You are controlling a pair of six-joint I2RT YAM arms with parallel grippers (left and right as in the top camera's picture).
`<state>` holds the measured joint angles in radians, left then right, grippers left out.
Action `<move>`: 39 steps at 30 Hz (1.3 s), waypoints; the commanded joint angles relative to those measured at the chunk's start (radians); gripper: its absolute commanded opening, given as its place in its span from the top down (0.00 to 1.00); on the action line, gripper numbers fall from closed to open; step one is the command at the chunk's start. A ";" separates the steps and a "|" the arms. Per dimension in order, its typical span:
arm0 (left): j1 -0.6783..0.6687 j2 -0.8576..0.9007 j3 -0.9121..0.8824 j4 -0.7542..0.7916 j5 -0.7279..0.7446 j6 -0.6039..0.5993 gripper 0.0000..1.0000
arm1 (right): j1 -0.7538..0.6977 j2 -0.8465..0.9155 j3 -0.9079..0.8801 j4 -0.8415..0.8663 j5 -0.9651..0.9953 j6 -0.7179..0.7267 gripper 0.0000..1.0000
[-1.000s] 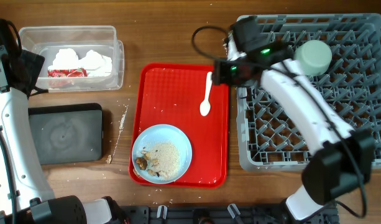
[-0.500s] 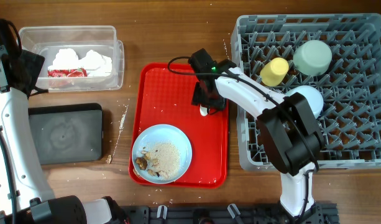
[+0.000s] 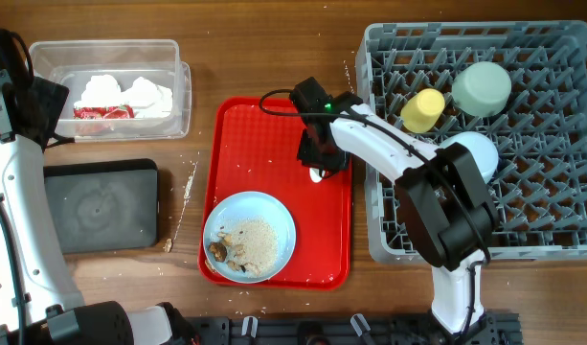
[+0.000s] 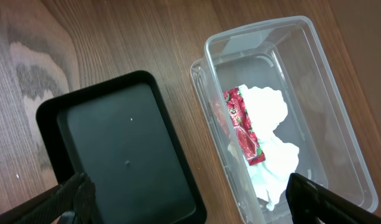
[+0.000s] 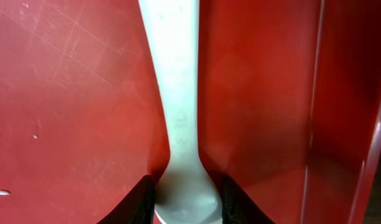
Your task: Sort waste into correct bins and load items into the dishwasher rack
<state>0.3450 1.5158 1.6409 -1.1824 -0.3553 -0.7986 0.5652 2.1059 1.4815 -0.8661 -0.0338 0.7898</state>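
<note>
My right gripper [image 3: 318, 158] [image 5: 185, 202] is down on the red serving tray [image 3: 269, 134], its fingers closed on either side of the bowl end of the white spoon [image 5: 179, 106] [image 3: 316, 173], which lies flat. The light blue plate [image 3: 274, 216] with rice scraps [image 3: 255, 241] sits at the tray's near left. The yellow cup [image 3: 422, 110], green bowl [image 3: 482, 88] and light blue bowl [image 3: 475, 151] are in the grey rack [image 3: 375, 225]. My left gripper [image 4: 190, 211] is open above the black tray [image 4: 122, 155] and the clear tub [image 4: 339, 118], which holds napkins [image 4: 271, 146] and the wrapper [image 4: 243, 124]. The fork is out of view.
The clear tub [image 3: 44, 53] stands at the back left, the black tray [image 3: 100, 204] in front of it. Crumbs lie on the wood by the red tray's left edge [image 3: 190, 182]. The rack stands close to the red tray's right rim.
The right arm swung from the rack down onto the red tray and settled over the spoon. In the last half second it barely shifted. The left arm has not moved.
</note>
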 commanded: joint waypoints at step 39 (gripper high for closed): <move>0.002 0.004 0.001 0.000 -0.024 0.008 0.00 | -0.257 -0.485 0.031 -0.071 -0.274 -0.632 0.43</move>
<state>0.3450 1.5158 1.6409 -1.1824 -0.3553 -0.7986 0.2317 1.6062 1.5093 -1.0004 -0.2481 0.2779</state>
